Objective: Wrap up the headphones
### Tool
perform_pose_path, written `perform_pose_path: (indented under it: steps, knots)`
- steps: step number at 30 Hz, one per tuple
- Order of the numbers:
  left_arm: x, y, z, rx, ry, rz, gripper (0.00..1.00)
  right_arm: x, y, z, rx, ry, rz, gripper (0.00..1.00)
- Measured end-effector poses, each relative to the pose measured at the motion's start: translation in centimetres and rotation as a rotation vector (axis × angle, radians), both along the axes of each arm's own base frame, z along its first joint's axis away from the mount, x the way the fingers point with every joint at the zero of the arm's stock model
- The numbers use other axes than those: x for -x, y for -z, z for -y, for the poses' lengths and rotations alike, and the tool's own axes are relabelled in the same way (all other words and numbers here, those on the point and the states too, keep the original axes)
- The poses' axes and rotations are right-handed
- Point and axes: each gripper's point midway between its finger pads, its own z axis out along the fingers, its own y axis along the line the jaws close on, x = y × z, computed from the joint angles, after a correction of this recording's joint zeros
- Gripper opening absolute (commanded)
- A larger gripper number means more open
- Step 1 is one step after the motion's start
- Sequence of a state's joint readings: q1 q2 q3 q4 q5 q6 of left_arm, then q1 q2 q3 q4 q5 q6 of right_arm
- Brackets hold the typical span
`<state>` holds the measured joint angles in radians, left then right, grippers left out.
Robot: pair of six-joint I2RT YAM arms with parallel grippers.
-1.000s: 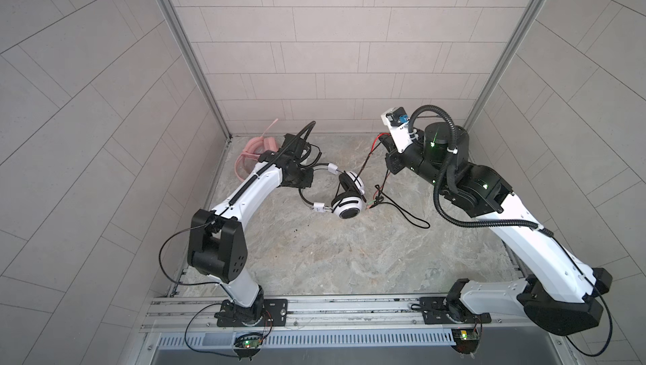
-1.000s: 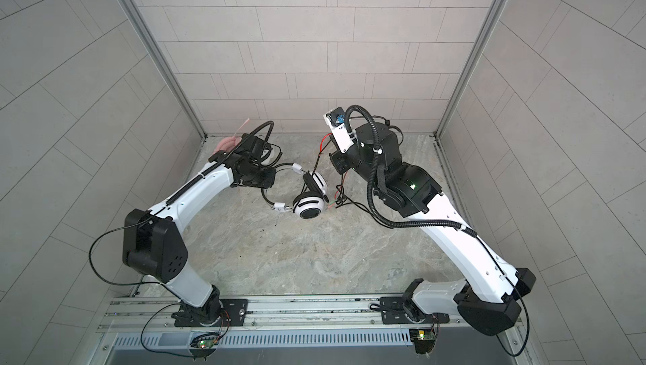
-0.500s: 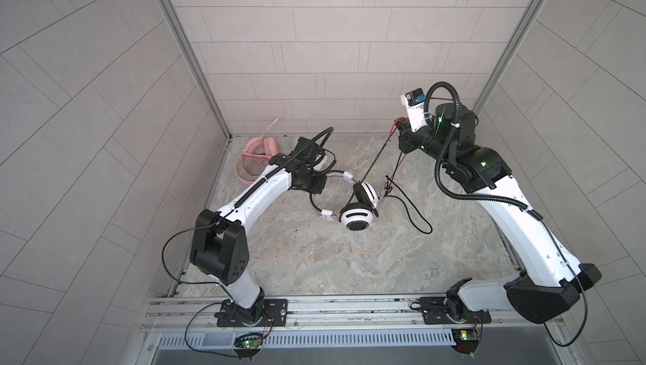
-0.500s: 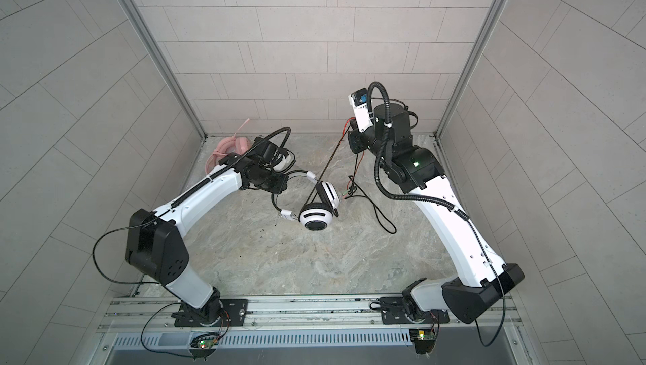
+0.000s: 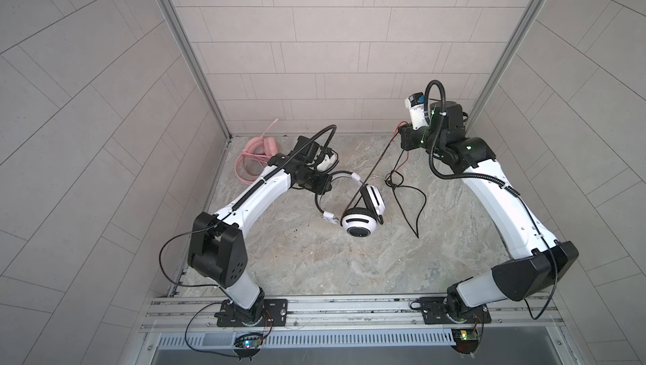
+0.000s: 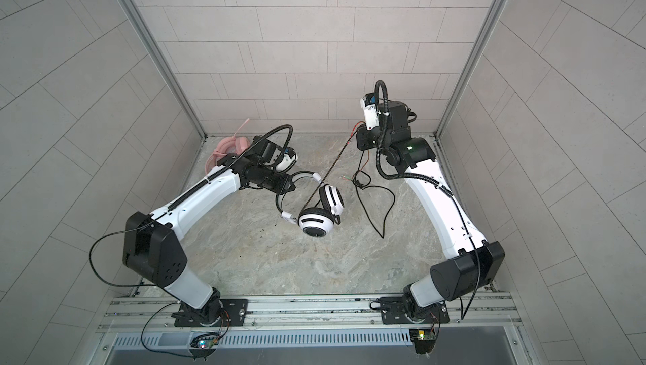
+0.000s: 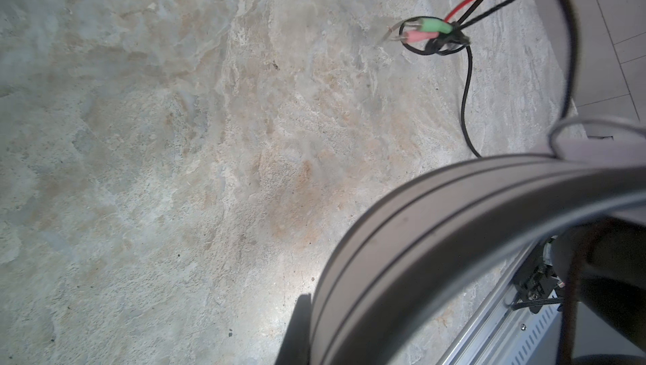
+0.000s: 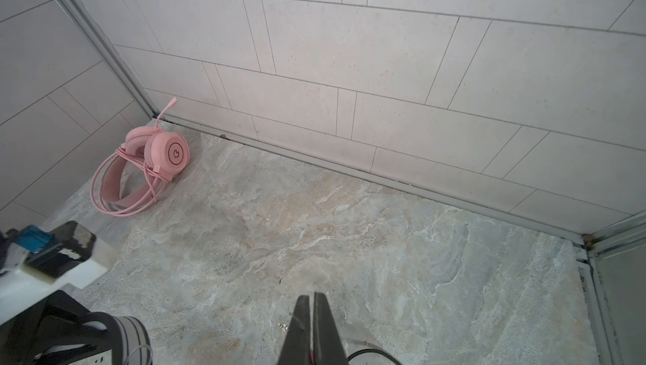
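Observation:
The white-and-black headphones [image 5: 360,230] [image 6: 316,223] hang above the stone table, ear cups low. My left gripper [image 5: 320,185] [image 6: 285,186] is shut on their headband [image 7: 454,227], which fills the left wrist view beside one dark finger [image 7: 297,331]. My right gripper [image 5: 402,137] [image 6: 360,139] [image 8: 312,311] at the back right is shut on their black cable [image 5: 375,169] [image 6: 332,171], which runs taut to the ear cups. The rest of the cable loops loose on the table [image 5: 412,206], ending in green and pink plugs [image 7: 430,31]. The pink headphones [image 5: 253,157] [image 6: 227,146] [image 8: 157,160] lie in the back left corner, their cable coiled round them.
Tiled walls close the table on the left, the back and the right. An aluminium rail [image 5: 349,311] with both arm bases runs along the front edge. Bare stone [image 5: 332,262] lies in front of the hanging headphones.
My right gripper has drawn back toward the far right corner, pulling the cable taut. My left arm has carried the white-and-black headphones a little forward and rightward.

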<state>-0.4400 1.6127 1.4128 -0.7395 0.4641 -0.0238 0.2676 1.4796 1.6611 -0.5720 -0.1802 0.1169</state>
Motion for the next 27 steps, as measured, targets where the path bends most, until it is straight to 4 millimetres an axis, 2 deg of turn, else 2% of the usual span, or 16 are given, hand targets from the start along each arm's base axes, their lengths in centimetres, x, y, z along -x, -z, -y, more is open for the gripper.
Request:
perform_pose_path:
  steps: [9, 14, 19, 27]
  knots:
    - [0.3, -1.9, 0.4, 0.047, 0.023, 0.057, 0.0, -0.7, 7.4, 2.8, -0.049, 0.061, -0.144, 0.0]
    - [0.1, -2.1, 0.4, 0.054, 0.022, 0.075, 0.0, -0.7, 9.8, 3.3, -0.088, 0.07, -0.191, 0.0]
    - [0.2, -2.0, 0.5, 0.065, 0.022, 0.079, 0.0, -1.2, 11.4, 2.3, -0.152, 0.022, -0.238, 0.0]
    - [0.5, -2.6, 1.1, 0.11, 0.049, 0.084, 0.0, -1.5, 14.7, -1.1, -0.267, -0.089, -0.333, 0.0]
